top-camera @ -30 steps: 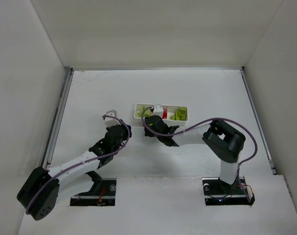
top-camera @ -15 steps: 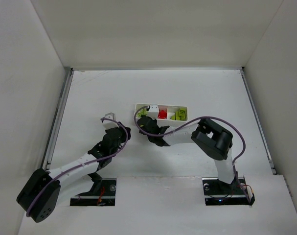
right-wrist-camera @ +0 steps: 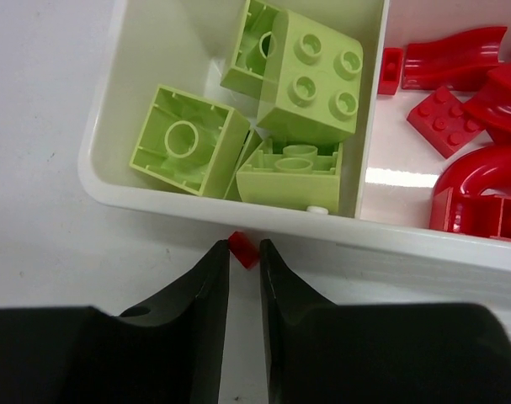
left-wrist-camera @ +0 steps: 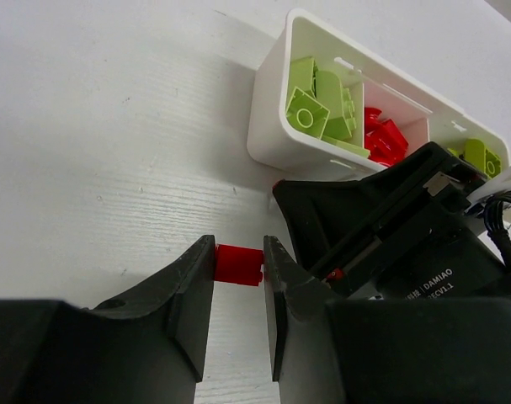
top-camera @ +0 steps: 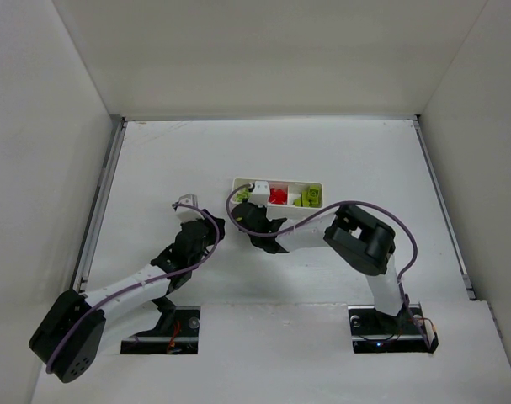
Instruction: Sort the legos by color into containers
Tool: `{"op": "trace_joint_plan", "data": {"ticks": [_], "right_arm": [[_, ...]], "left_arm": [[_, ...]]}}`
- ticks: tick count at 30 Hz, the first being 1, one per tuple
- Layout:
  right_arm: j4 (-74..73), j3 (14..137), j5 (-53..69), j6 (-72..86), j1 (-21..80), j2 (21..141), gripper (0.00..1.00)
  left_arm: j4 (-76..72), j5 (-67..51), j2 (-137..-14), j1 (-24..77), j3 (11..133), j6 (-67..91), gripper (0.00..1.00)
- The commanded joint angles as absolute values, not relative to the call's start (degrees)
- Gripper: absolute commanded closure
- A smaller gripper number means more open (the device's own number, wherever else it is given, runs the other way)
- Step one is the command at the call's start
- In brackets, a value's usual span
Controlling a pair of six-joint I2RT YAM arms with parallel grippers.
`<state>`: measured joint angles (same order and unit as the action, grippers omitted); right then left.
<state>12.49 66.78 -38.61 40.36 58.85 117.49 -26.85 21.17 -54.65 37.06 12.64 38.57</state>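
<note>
**Right arm swings to the tray's left end**

The right end effector (right-wrist-camera: pixel 244 252) has slid off the middle compartment. Its tips now sit narrow against a tiny red piece (right-wrist-camera: pixel 242 247) just outside the tray (right-wrist-camera: pixel 390 244), on its near-edge side, mid-tabletop. One more red to bin, I'd say. The left end effector (left-wrist-camera: pixel 238 252) clamps a red brick (left-wrist-camera: pixel 238 264). Lifted or resting? Can't tell, and overhead both reds are hidden.

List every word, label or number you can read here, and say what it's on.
"DAMIAO": white print on the right arm's black housing, left wrist view.
Smaller line beneath it: too blurred to read.
Tray and legos: no text visible.
</note>
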Motion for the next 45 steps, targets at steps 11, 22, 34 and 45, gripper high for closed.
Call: {"op": "trace_joint_plan", "data": {"ticks": [11,22,34,45], "right_arm": [[10.99,60.30,-39.64,41.66,63.32,108.55,0.76],[10.64,65.82,-34.72,38.32,59.72,115.40,0.65],[9.84,69.70,-35.24,37.79,58.49,119.19,0.88],[10.02,60.31,-38.67,33.85,61.14,97.41,0.89]], "left_arm": [[-29.71,21.09,-55.28,36.43,12.04,38.94,0.81],[-28.92,21.36,-52.73,35.64,11.07,38.94,0.81],[-29.44,21.01,-53.61,35.29,11.07,38.94,0.81],[-30.32,21.27,-55.72,36.60,11.69,38.85,0.81]]}}
